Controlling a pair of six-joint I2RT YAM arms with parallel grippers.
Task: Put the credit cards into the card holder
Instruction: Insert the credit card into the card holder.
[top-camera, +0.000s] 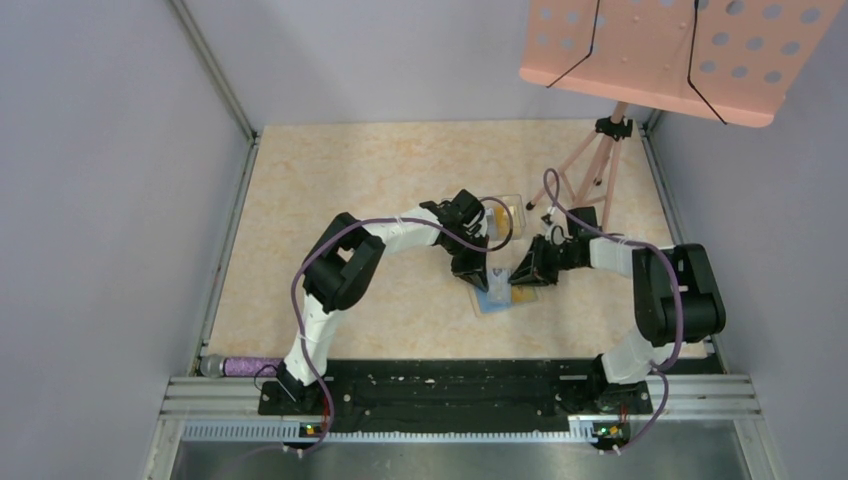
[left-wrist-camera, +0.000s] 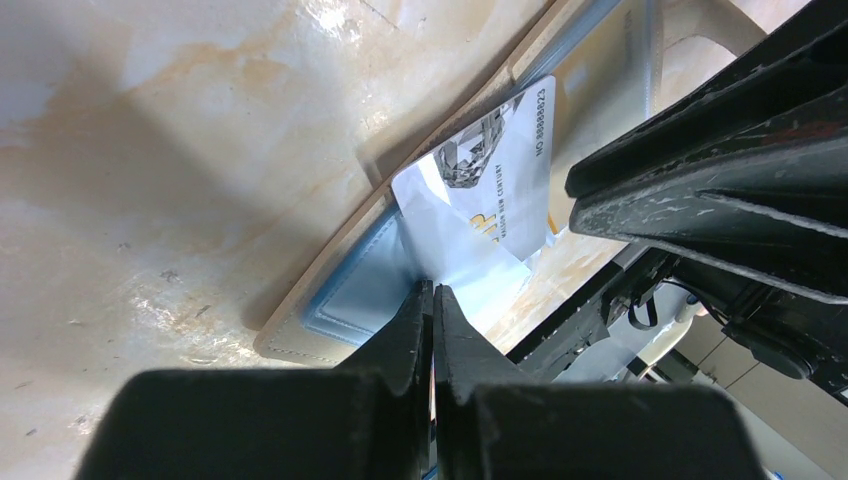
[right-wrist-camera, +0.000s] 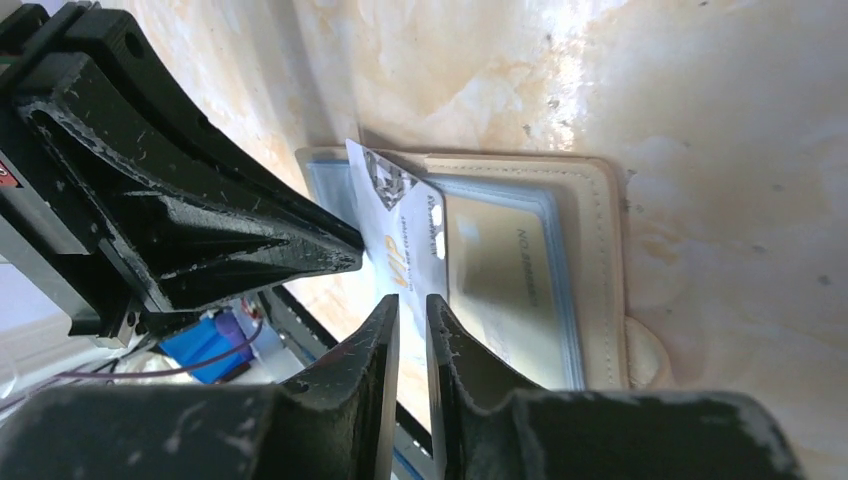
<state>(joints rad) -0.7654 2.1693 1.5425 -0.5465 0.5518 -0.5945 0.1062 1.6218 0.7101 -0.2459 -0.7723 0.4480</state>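
The tan card holder (top-camera: 497, 297) lies open on the table, blue-grey lining up; it also shows in the left wrist view (left-wrist-camera: 350, 290) and the right wrist view (right-wrist-camera: 600, 250). My left gripper (top-camera: 476, 272) (left-wrist-camera: 432, 292) is shut on a thin pale flap of its lining. A silvery-grey credit card (left-wrist-camera: 500, 170) (right-wrist-camera: 400, 225) stands tilted over the open holder, its lower edge at the pockets. My right gripper (top-camera: 528, 272) (right-wrist-camera: 412, 303) is at this card's edge, its jaws nearly together. A yellowish card (right-wrist-camera: 500, 280) (top-camera: 524, 296) lies inside a clear pocket.
A clear plastic box (top-camera: 507, 210) sits just behind the left gripper. A pink tripod (top-camera: 598, 165) under a pink perforated board (top-camera: 680, 55) stands at the back right. A purple object (top-camera: 242, 366) lies by the front rail at left. Grey walls enclose the table.
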